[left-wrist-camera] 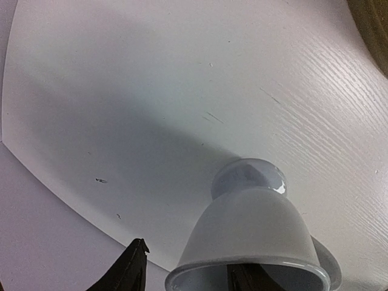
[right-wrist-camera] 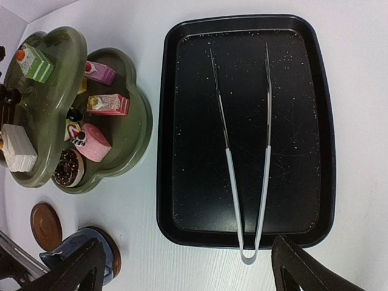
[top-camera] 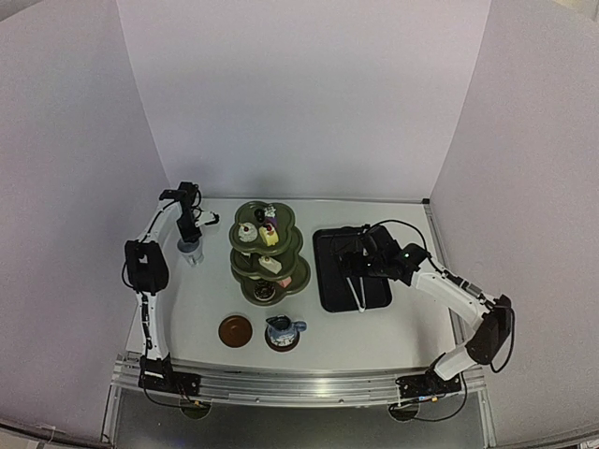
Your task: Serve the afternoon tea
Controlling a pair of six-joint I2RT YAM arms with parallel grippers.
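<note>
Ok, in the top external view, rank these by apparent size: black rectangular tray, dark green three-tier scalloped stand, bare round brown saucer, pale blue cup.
1. Dark green three-tier scalloped stand and black rectangular tray: too alike to rank; the stand's tiers rise nearer the camera.
2. Bare round brown saucer.
3. Pale blue cup.
</note>
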